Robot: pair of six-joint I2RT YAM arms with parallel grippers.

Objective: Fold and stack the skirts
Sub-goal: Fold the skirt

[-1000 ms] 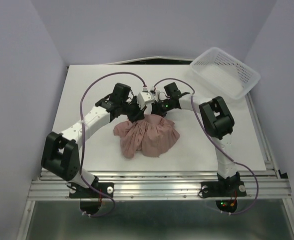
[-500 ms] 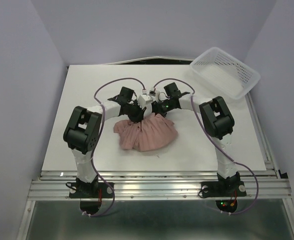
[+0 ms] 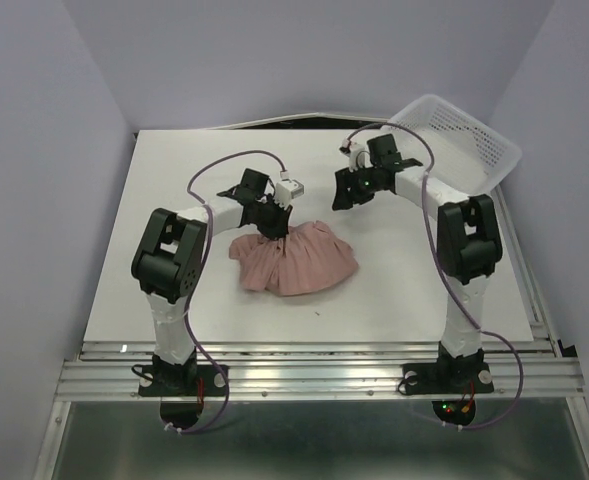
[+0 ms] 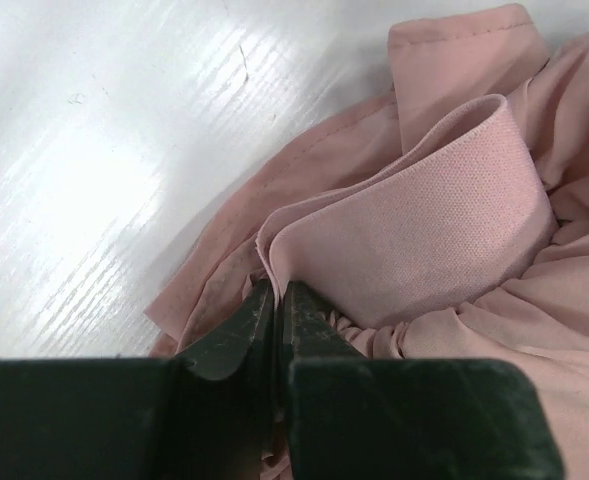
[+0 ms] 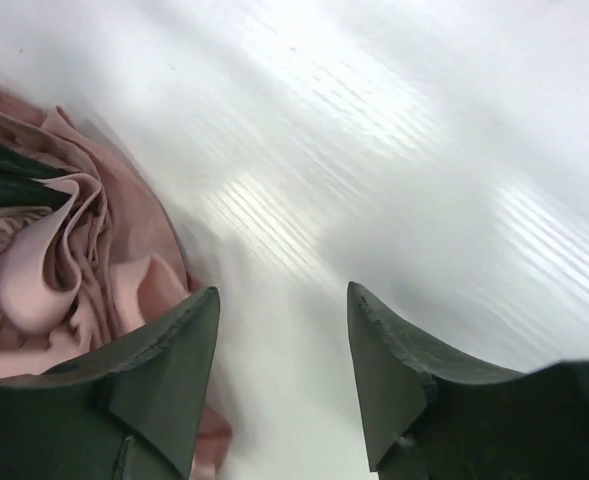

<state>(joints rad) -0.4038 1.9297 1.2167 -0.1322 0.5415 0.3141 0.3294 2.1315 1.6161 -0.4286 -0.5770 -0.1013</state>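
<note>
Over on the left, the left pincer (image 4: 274, 292) is pinching the skirt (image 3: 294, 262) by the folded edge of its waistband (image 4: 414, 240), both fingers pressed together on the cloth. The dusty-pink skirt is lying bunched in a heap near the middle of the white bench (image 3: 174, 180), spreading out toward me from that pincer. Further right, the right pincer (image 5: 279, 300) is hanging spread apart above the bare bench, beside the skirt's far edge and clear of the cloth. In the far right corner, a white mesh basket (image 3: 454, 140) is sitting well apart from the skirt.
</note>
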